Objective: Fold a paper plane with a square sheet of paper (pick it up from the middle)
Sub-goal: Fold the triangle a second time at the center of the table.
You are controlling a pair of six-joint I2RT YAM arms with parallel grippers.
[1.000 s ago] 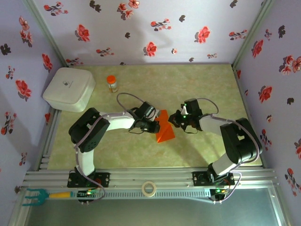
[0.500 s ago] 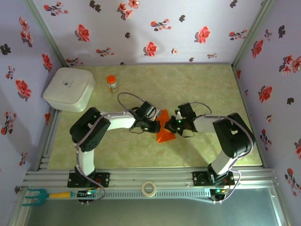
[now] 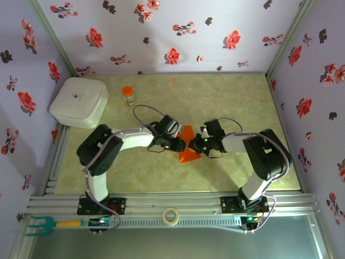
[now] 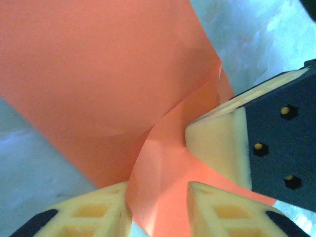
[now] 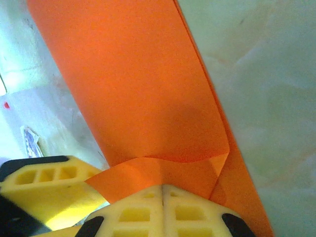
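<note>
**Creased orange sheet between the two grippers**

The square sheet of paper (image 3: 188, 152), folded into a wedge, lies near the middle of the table (image 3: 242, 97), slightly toward its near edge. The left gripper (image 4: 158, 192) has its fingers apart, and a raised fold of the sheet runs between them. The right gripper (image 5: 163, 192), just beside it, has its fingers together, with the tips bearing on the paper.

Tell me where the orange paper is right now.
In the overhead view the orange paper lies mid-table as a folded wedge, between the tips of the left hand and the right hand.
</note>
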